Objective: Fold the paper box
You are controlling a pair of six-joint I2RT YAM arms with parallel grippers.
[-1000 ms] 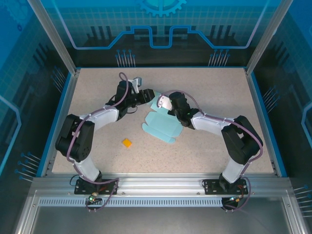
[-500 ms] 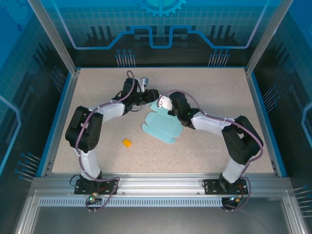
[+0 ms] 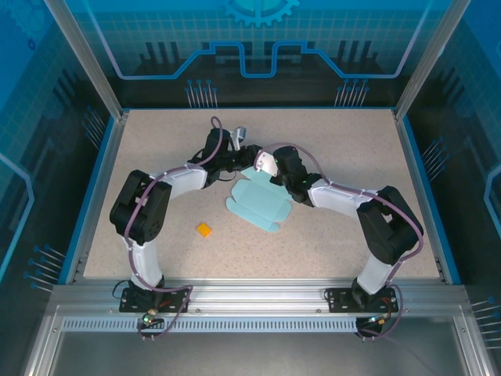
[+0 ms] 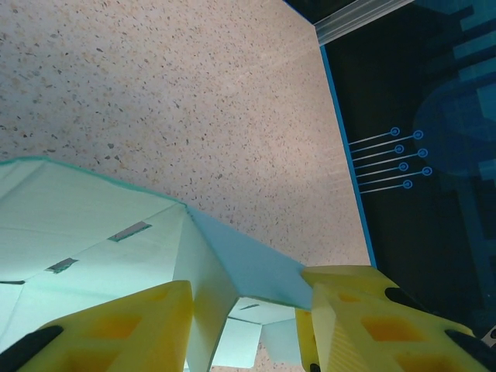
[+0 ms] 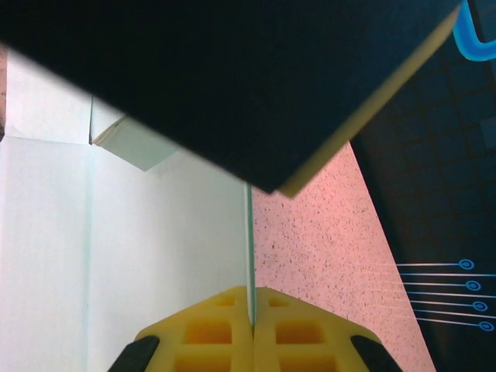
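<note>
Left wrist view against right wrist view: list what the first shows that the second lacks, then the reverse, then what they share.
Left wrist, not right wrist: the left gripper open, its jaws astride a raised fold of the paper box, and two slots cut in the card.
Right wrist, not left wrist: the right gripper shut on a thin edge of the card, under a dark blurred shape that I cannot identify.
Both: the pale blue card, the speckled table and the dark blue wall beyond it.

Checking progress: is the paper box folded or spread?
Mostly spread: the paper box lies flat, one far flap raised in the shut right gripper.
</note>
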